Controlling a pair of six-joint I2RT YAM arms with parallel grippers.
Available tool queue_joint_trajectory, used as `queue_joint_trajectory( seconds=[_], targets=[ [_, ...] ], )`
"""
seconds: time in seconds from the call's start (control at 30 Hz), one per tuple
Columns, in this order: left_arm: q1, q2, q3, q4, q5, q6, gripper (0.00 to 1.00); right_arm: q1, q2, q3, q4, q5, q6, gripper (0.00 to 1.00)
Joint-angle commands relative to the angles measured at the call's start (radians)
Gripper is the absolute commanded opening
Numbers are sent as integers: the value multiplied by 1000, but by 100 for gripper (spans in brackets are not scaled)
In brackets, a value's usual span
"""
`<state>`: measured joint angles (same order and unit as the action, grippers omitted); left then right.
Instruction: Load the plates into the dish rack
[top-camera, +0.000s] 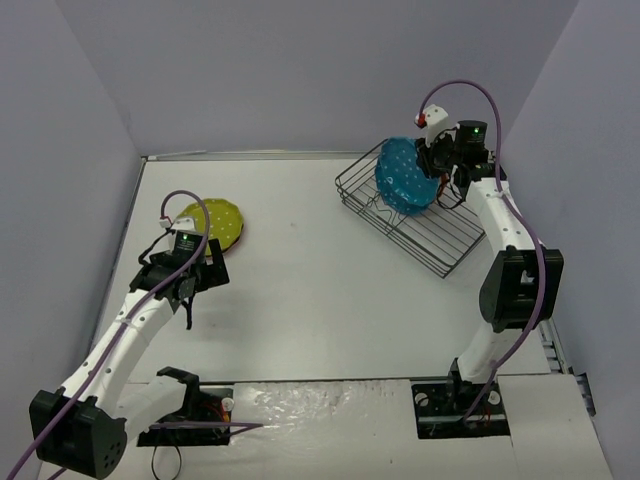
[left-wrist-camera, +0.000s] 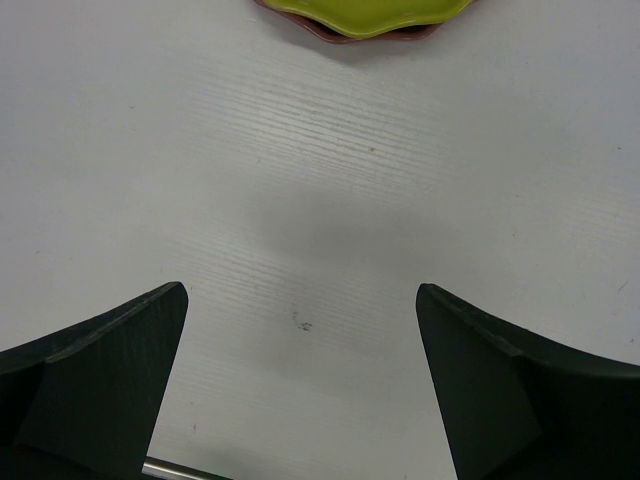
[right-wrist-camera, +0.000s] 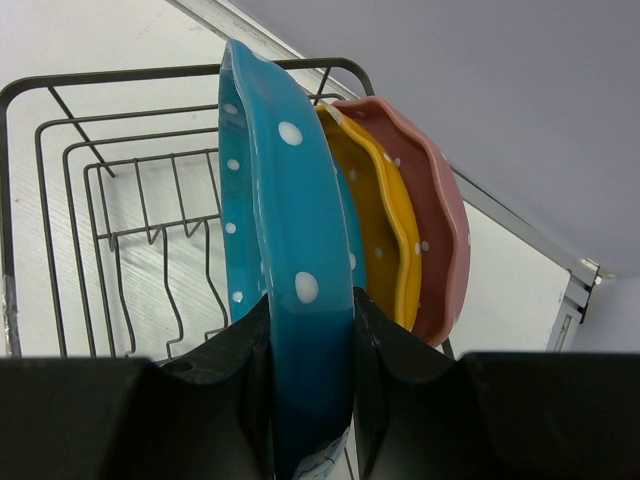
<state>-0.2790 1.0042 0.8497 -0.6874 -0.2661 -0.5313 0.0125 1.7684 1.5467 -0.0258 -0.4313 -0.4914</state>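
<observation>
The right end effector (right-wrist-camera: 311, 300) was clamped on the rim of a teal blue plate (right-wrist-camera: 285, 200), holding it upright on edge at the far end of the dish rack (top-camera: 440, 238), which sat at an angle on the right side of the counter (top-camera: 320, 290). Just behind it, an orange plate (right-wrist-camera: 385, 230) and a pink plate (right-wrist-camera: 440, 220) stood on edge in the rack, close together; whether the teal plate rested on the wires could not be told. Across the counter, the left end effector (left-wrist-camera: 302, 290) hung with its jaws spread wide and nothing between them, near a lime green plate (left-wrist-camera: 365, 12) lying on top of a reddish plate (left-wrist-camera: 330, 35).
</observation>
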Motion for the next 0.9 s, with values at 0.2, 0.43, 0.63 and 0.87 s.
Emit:
queue_joint_trajectory(
  seconds=[0.2, 0.43, 0.63, 0.87],
  targets=[
    [9, 14, 18, 56, -18, 8, 97, -2, -1, 70, 191, -36, -23, 0],
    [12, 16, 11, 58, -16, 4, 97, 15, 24, 25, 191, -18, -38, 1],
    [12, 17, 11, 60, -16, -1, 97, 43, 28, -15, 191, -7, -40, 4],
    [12, 13, 11, 57, -19, -3, 97, 85, 34, -64, 192, 20, -48, 10]
  ],
)
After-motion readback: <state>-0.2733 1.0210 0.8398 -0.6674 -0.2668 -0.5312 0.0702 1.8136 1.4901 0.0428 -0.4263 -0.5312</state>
